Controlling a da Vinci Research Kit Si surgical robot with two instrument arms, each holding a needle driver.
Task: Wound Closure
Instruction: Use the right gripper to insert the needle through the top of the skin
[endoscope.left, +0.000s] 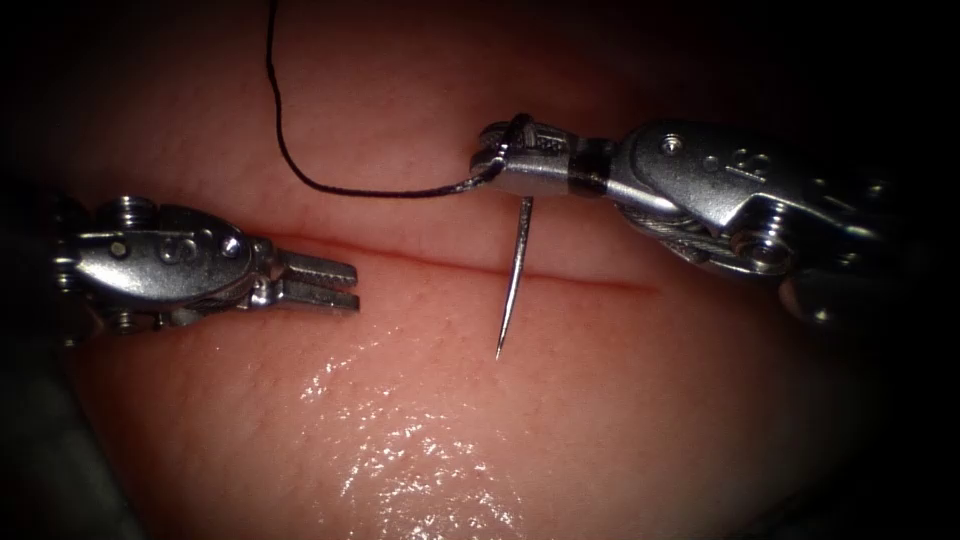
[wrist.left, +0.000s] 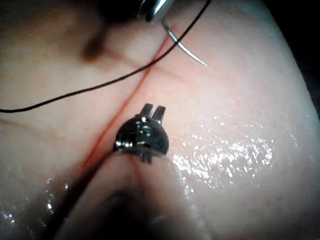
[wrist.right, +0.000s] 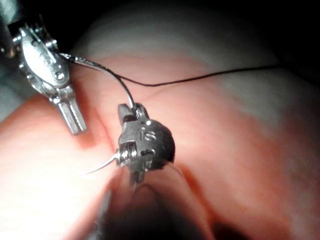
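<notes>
At about two o'clock from the middle of the endoscope view, the right arm's silver metal claw (endoscope.left: 510, 160) pinches the thin curved steel needle (endoscope.left: 513, 280) around its middle, so the tip part hangs free below the jaws and a long part toward the thread end sticks out on the other side. The needle points toward six o'clock, crosses over the long straight red cut (endoscope.left: 450, 262), and its sharp tip is over the near side of the cut; it does not seem to be inside the pale pink tissue (endoscope.left: 600, 400). The fine dark thread (endoscope.left: 300, 170) leaves the needle's end and runs in a loose arc toward eleven o'clock. At nine o'clock, the left arm's silver claw (endoscope.left: 325, 283) holds nothing; its two ribbed jaws lie almost pressed together, just beside the cut's left end.

I judge the closure has hardly begun: the cut looks open along its whole length and I see no stitch. The tissue surface is smooth, soft and wet, with bright shine at six o'clock.
</notes>
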